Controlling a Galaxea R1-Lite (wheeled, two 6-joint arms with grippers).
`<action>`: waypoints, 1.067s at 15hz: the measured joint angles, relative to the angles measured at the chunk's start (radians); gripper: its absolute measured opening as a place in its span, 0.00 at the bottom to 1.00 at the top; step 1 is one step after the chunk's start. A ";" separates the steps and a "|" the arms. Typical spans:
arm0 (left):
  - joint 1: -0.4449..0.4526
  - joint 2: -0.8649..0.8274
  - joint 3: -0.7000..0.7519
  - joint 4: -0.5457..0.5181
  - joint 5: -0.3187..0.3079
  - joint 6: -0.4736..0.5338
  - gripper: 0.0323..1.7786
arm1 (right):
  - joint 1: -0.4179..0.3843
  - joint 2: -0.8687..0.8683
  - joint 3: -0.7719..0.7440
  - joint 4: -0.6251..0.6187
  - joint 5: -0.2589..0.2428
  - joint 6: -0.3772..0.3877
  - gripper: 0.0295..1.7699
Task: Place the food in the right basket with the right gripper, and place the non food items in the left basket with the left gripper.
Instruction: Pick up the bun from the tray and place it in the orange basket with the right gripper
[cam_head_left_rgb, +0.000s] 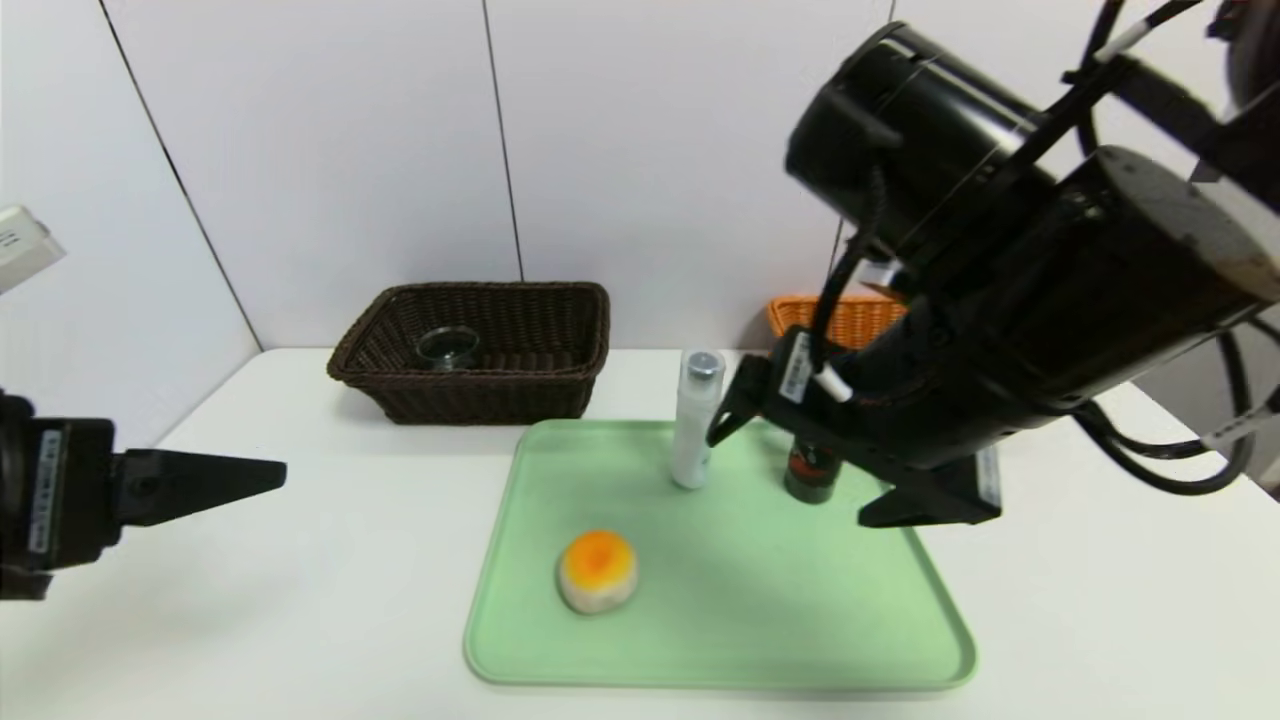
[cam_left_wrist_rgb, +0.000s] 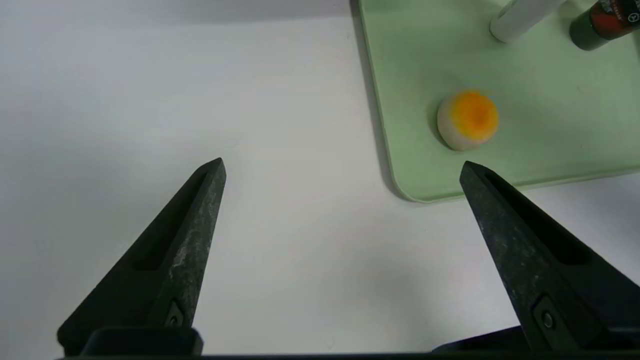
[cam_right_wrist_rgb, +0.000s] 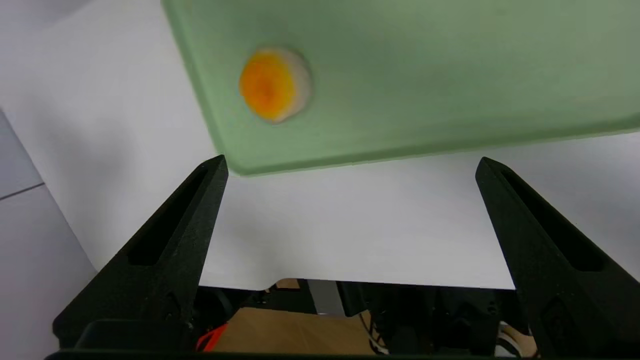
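Two Baskets Back, Tray Between Your Grippers

Your dark basket (cam_head_left_rgb: 490, 390) holds a clear glass dish (cam_head_left_rgb: 448, 347); your orange basket (cam_head_left_rgb: 850, 320) is partly hidden. The green tray (cam_head_left_rgb: 760, 600) carries an orange-topped bun (cam_head_left_rgb: 598, 571), white bottle (cam_head_left_rgb: 695, 420) and dark bottle (cam_head_left_rgb: 812, 470). Your left gripper (cam_left_wrist_rgb: 343, 160), beside the tray, and right gripper (cam_right_wrist_rgb: 352, 157), angled above it, are spread, empty. Lettering is too small to read.

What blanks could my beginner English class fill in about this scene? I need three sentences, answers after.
The round bun rests on the green ____.
The glass bowl sits inside the dark brown ____.
The basket partly hidden behind the right arm is coloured ____.

Missing words: tray; basket; orange.
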 joint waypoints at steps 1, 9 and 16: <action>0.001 -0.046 0.025 0.002 0.025 0.000 0.93 | 0.030 0.028 -0.004 -0.031 -0.001 0.016 0.97; 0.069 -0.300 0.162 0.052 0.112 0.000 0.95 | 0.127 0.245 -0.008 -0.229 -0.011 0.046 0.97; 0.092 -0.367 0.199 0.056 0.109 0.001 0.95 | 0.136 0.328 -0.009 -0.257 -0.049 0.032 0.97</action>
